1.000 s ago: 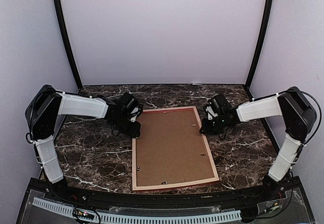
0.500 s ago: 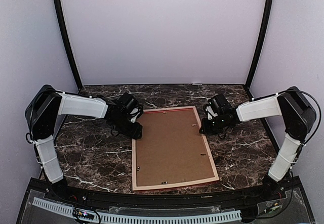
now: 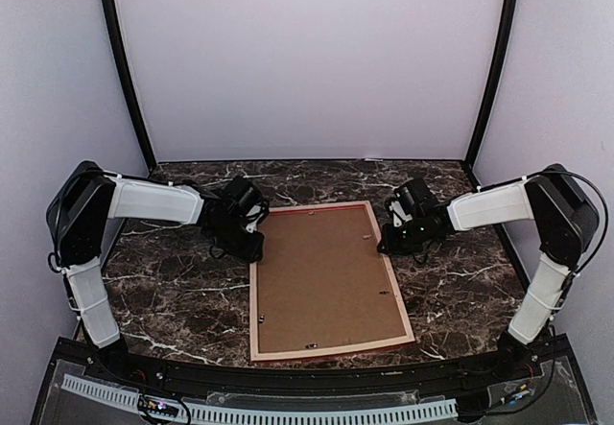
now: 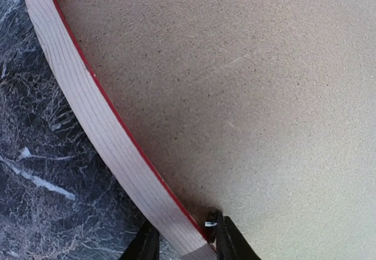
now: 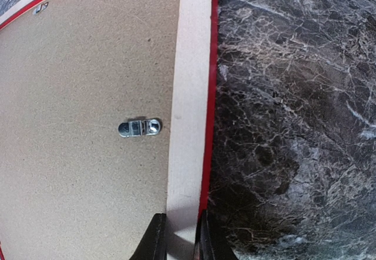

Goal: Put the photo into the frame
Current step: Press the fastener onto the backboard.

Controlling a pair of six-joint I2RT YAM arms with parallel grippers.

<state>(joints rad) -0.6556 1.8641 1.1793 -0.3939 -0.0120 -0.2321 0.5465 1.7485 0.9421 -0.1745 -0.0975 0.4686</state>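
Observation:
The frame lies face down on the marble table, its pale wood back up and a red edge showing. A plain brown backing board fills it. The photo is hidden in every view. My left gripper sits at the upper part of the left rail. Its fingers straddle that rail at a slant, one on the marble side and one on the board side, closing on it. My right gripper is shut on the right rail near its top.
A small metal turn clip lies on the board beside the right rail, and another sits at my left inner fingertip. Dark marble table surrounds the frame. Pale walls and two black posts close in the back and sides.
My left gripper shifted slightly at the left rail. The frame, the board and the right arm stayed where they were.

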